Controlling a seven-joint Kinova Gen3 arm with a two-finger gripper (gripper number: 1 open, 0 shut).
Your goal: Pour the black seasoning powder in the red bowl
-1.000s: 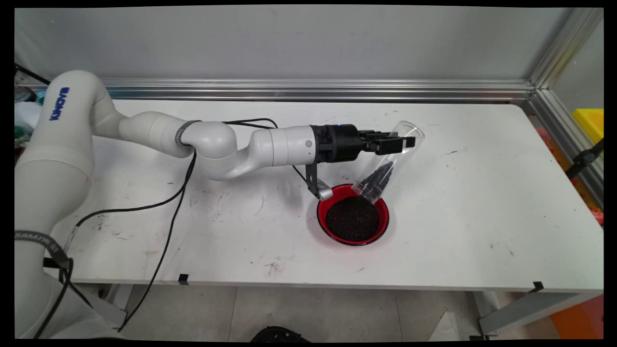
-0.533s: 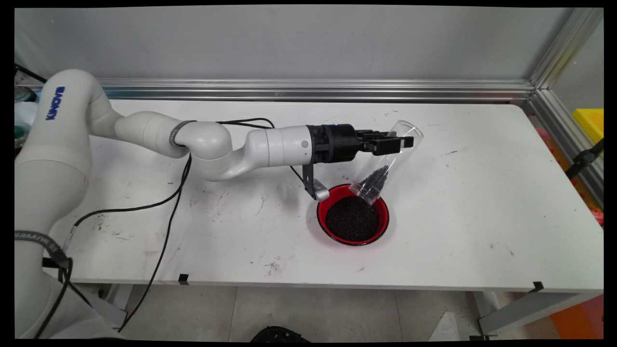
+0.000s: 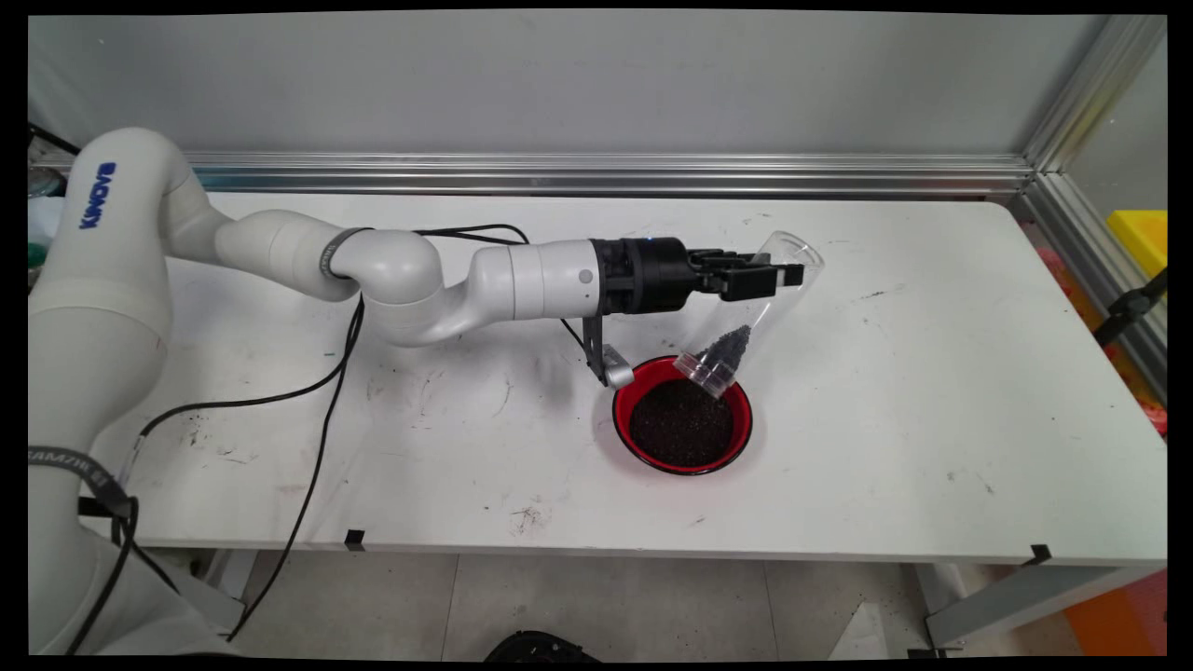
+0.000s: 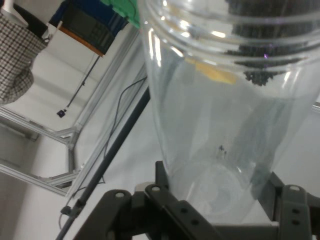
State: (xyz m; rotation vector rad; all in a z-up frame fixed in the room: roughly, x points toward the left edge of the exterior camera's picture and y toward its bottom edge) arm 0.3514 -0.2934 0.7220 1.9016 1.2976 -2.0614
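My gripper point(image 3: 778, 277) is shut on a clear plastic cup point(image 3: 753, 312), held tipped over with its mouth pointing down and left. The mouth hangs just above the far rim of a red bowl point(image 3: 739, 436) that holds a layer of fine black grains point(image 3: 680, 425). A small heap of the same black grains point(image 3: 729, 346) lies inside the cup near its mouth. In the hand view the clear cup point(image 4: 225, 115) fills most of the picture, clamped between the black fingers point(image 4: 165, 187), with dark grains point(image 4: 260, 75) gathered at its upper end.
The bowl stands on a white table point(image 3: 932, 419) marked with dark smudges. Black cables point(image 3: 326, 410) hang from the arm over the table's left half. An aluminium rail point(image 3: 606, 172) runs along the back, and a yellow box point(image 3: 1142, 238) sits beyond the right edge.
The heap of black grains inside the tipped cup has shrunk over the second. The arm has shifted slightly left, and the cup stays tipped over the bowl.
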